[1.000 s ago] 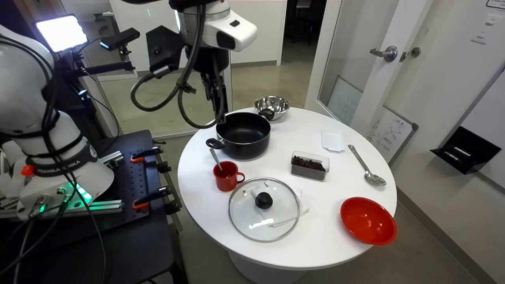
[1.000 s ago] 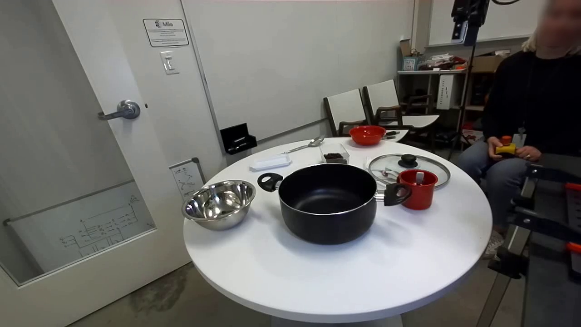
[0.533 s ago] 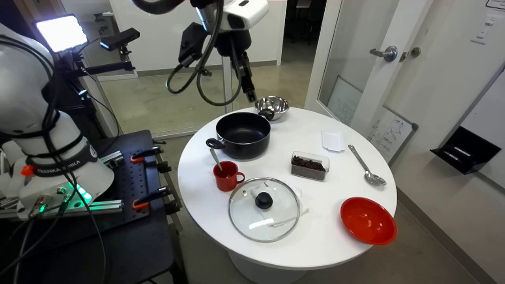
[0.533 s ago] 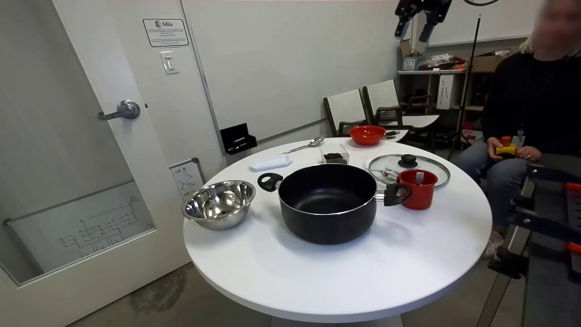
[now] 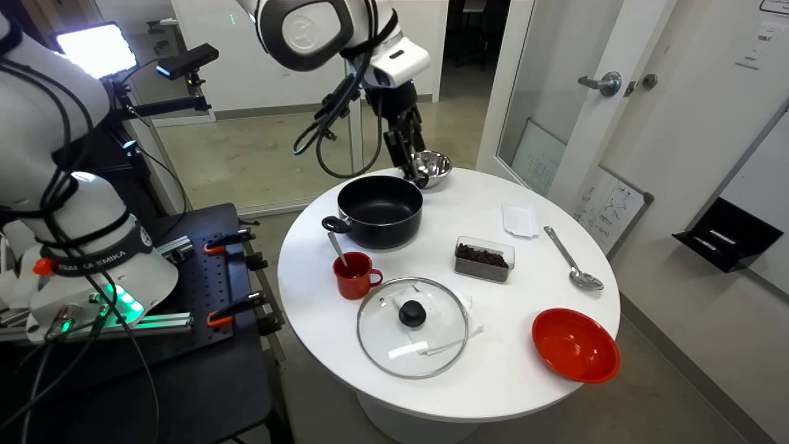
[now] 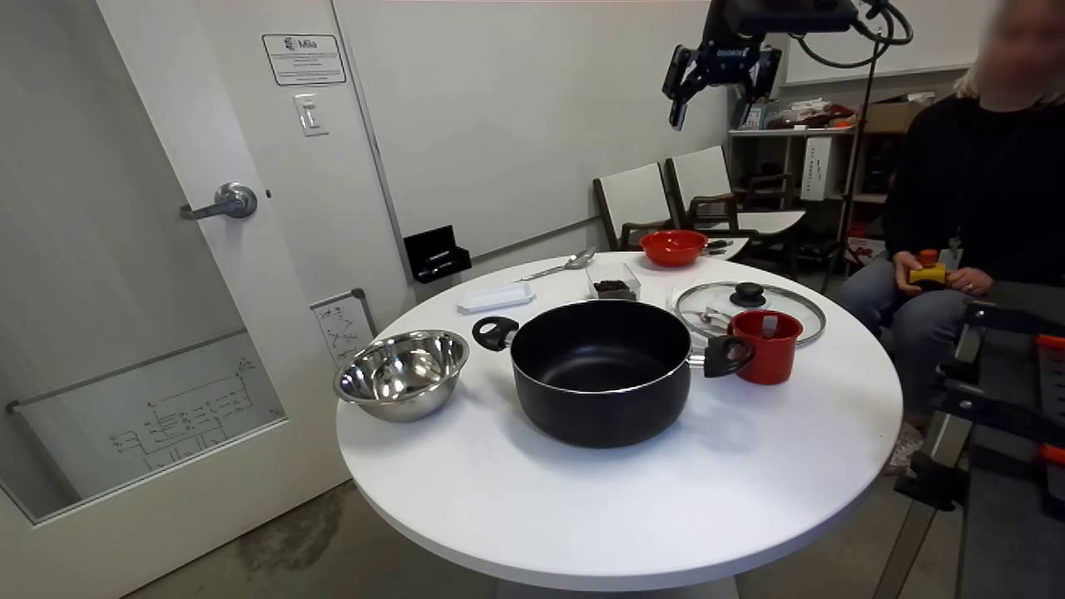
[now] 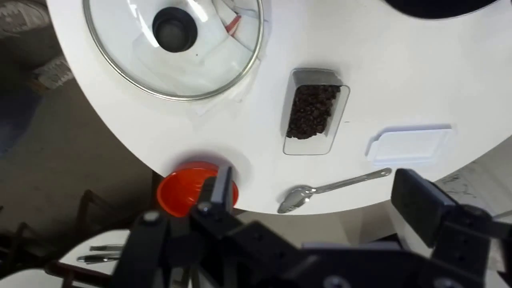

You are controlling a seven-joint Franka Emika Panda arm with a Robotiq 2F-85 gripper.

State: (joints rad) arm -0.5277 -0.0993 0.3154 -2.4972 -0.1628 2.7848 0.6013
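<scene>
My gripper [image 6: 707, 118] is open and empty, high above the white round table [image 6: 616, 516]. In the wrist view its fingers stand wide apart, and the gripper [image 7: 314, 174] overlooks a slotted metal spoon [image 7: 344, 184]. The left finger overlaps the red bowl [image 7: 178, 192]. Ahead lie a clear container [image 7: 308, 148] of dark bean-like bits and a white tray [image 7: 412, 146]. In an exterior view the gripper [image 5: 412, 165] appears before the steel bowl [image 5: 436, 166] and the handle of the black pot [image 5: 382, 231]. It touches nothing that I can see.
A glass lid [image 5: 412, 313] with a black knob lies over white paper. A red mug [image 5: 353, 283] with a utensil in it stands by the pot. A seated person [image 6: 957, 191] holds a yellow device. Chairs [image 6: 636, 195] stand behind the table.
My gripper has moved away from the robot base, rightward in one exterior view and leftward and lower in another, and has turned. The things on the table have not moved.
</scene>
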